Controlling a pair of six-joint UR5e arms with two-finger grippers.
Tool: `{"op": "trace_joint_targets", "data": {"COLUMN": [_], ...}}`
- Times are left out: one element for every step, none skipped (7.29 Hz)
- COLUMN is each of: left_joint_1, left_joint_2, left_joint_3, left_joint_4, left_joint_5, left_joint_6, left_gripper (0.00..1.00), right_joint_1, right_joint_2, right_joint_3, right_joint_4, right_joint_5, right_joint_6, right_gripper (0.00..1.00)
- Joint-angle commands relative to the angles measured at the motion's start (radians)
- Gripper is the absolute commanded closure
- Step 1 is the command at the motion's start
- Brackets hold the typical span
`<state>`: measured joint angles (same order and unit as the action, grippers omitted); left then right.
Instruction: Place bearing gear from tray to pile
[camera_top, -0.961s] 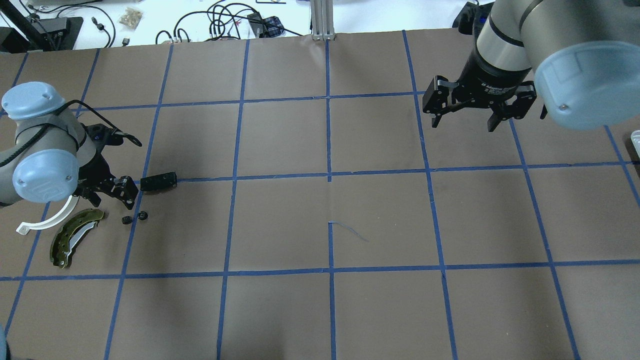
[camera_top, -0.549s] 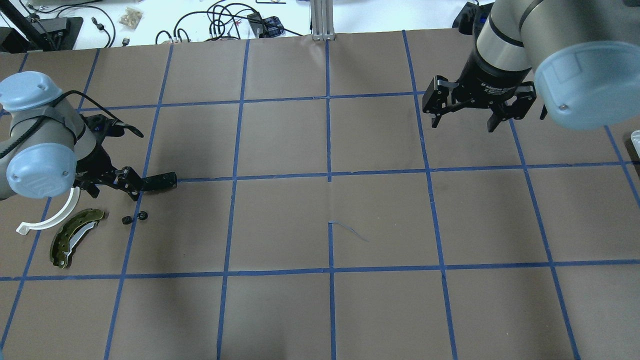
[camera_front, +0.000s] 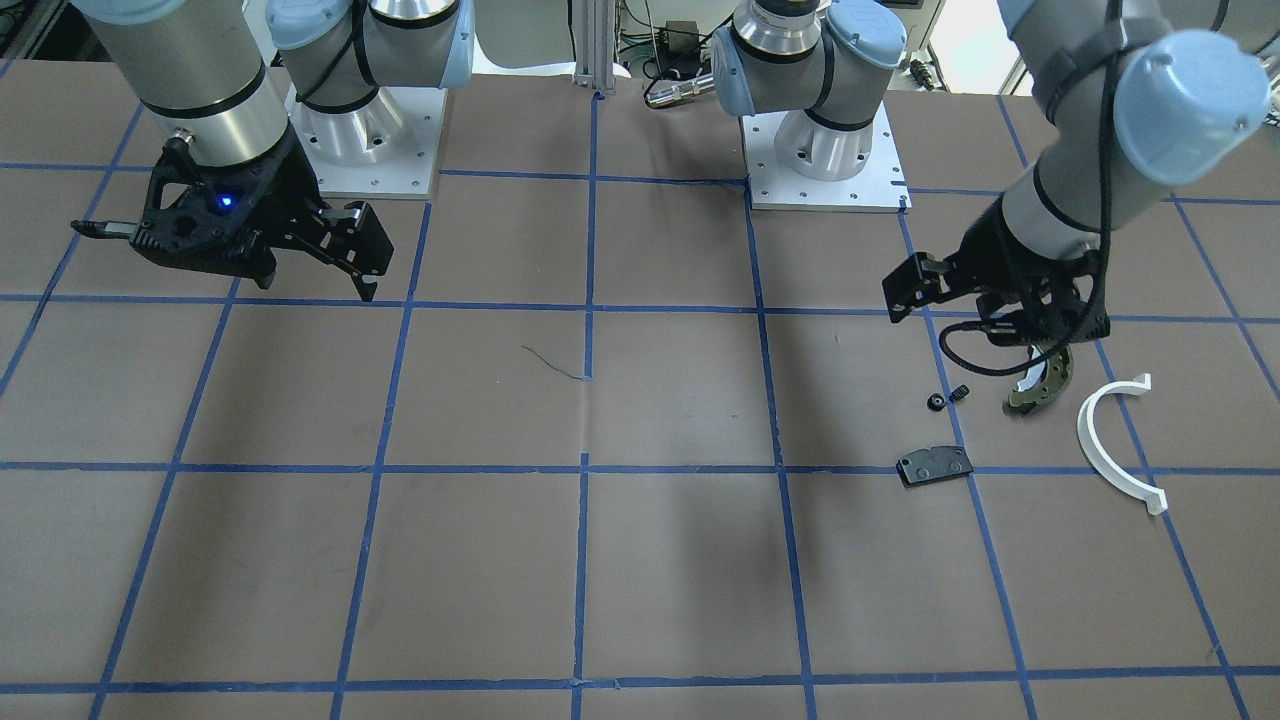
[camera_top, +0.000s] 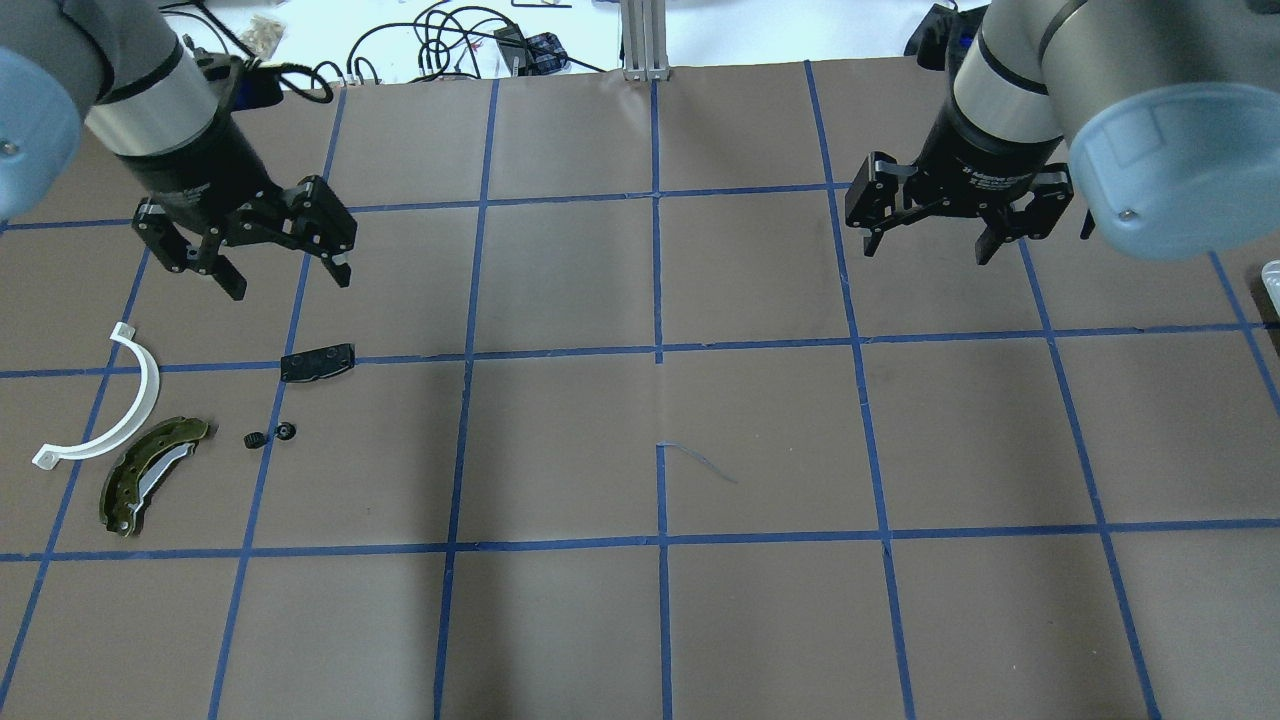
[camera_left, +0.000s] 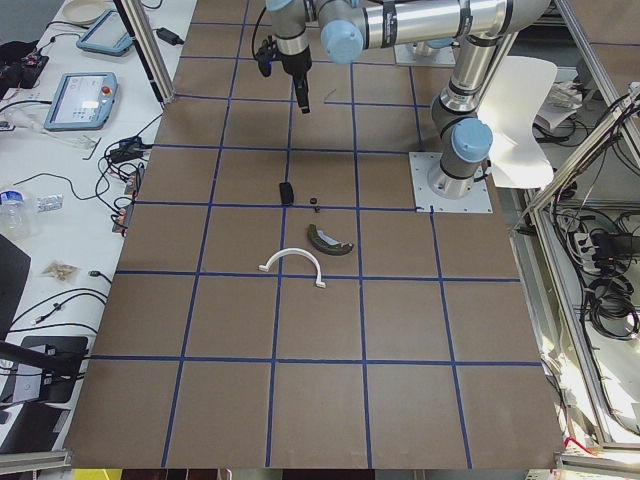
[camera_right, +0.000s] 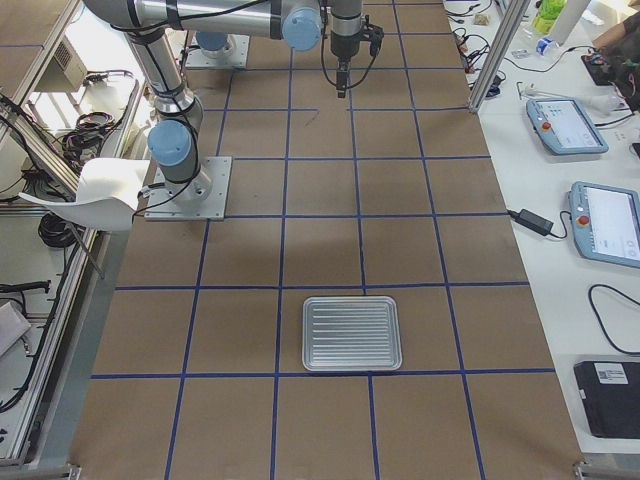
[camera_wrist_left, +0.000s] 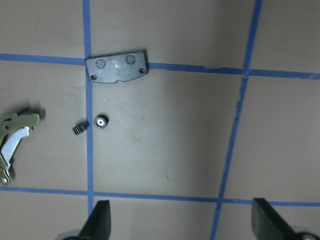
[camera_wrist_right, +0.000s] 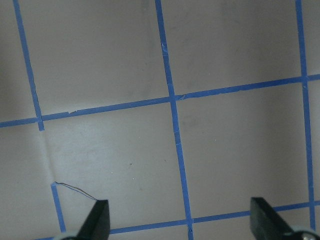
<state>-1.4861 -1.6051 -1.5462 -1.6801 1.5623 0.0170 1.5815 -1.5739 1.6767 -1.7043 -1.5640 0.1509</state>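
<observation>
Overhead exterior: left gripper (camera_top: 289, 285) jaws spread, holding nothing, above pile. Bearing gear (camera_top: 284, 431) on table between black pad (camera_top: 317, 362) and brake shoe (camera_top: 150, 472), well apart from tray (camera_right: 352, 333). Right gripper (camera_top: 928, 252) spread, idle. Placement looks done: lift straight, avoid brushing parts.

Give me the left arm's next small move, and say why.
Probably just draw the left gripper, open and empty, back toward its base. The two small gears already lie between the black pad and the brake shoe, and the tray shows nothing left on it, so no further pick seems needed.
</observation>
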Motion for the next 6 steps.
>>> {"op": "trace_joint_targets", "data": {"left_joint_1": [-0.109, -0.115, -0.115, -0.106, -0.100, -0.097], "left_joint_2": [0.069, 0.074, 0.092, 0.121, 0.131, 0.131], "left_joint_3": [0.061, 0.042, -0.012, -0.069, -0.074, -0.071], "left_joint_4": [-0.030, 0.040, 0.113, 0.199, 0.203, 0.194], "left_joint_5": [-0.007, -0.004, 0.002, 0.004, 0.010, 0.004], "left_joint_6": [-0.043, -0.040, -0.041, -0.022, -0.022, -0.022], "left_gripper": [0.00, 0.00, 0.00, 0.00, 0.00, 0.00], "right_joint_1": [0.000, 0.000, 0.000, 0.000, 0.000, -0.003], "right_joint_2": [0.000, 0.000, 0.000, 0.000, 0.000, -0.001], "right_joint_3": [0.000, 0.000, 0.000, 0.000, 0.000, 0.000], "right_joint_4": [0.000, 0.000, 0.000, 0.015, 0.009, 0.002], "right_joint_5": [-0.001, -0.001, 0.001, 0.001, -0.001, -0.001], "right_joint_6": [0.003, 0.004, 0.013, 0.024, 0.022, 0.013], "right_gripper": [0.00, 0.00, 0.00, 0.00, 0.00, 0.00]}}
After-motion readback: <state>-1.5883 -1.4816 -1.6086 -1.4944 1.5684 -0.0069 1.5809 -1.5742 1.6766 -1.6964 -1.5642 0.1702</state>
